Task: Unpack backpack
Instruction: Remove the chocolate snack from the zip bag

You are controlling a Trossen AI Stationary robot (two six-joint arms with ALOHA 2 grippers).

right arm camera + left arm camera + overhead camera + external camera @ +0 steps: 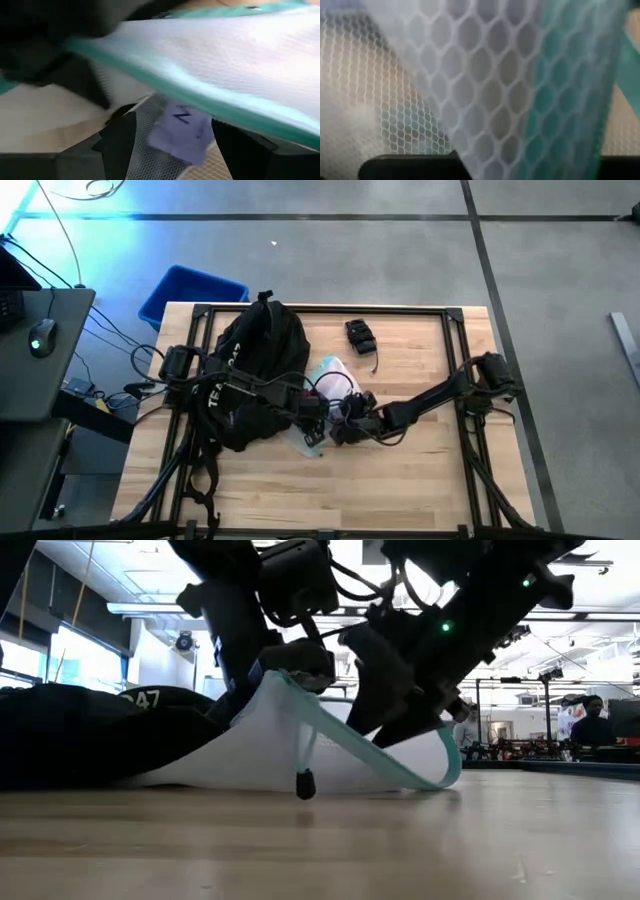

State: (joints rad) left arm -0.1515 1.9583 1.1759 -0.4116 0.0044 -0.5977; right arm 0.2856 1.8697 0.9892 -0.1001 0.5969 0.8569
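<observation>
The black backpack [250, 375] lies on the table's left half and shows low and dark in the low view [80, 735]. Beside it is a white mesh pouch [300, 755] with a teal rim. My left gripper [300, 665] is shut on the raised rim. My right gripper [175, 150] comes slanting down from the table's right, open, at the pouch's mouth below the raised teal rim [165, 75]. Mesh and a lilac labelled piece [182, 132] lie between its fingers. The pouch's lower side rests on the table. My left gripper pinches the pouch's teal-edged rim [285, 680] between its shut fingers, coming from above and pointing steeply down. The held rim is lifted, and the pouch slopes down from it to the table. My right gripper has mesh between its open fingers [120, 145]; whether they touch it I cannot tell.
A small black object [360, 335] lies on the table toward the far edge. A blue bin [190, 292] stands on the floor beyond the far left corner. A black zip pull [305, 783] dangles from the pouch to the table. A person [595, 720] sits far off.
</observation>
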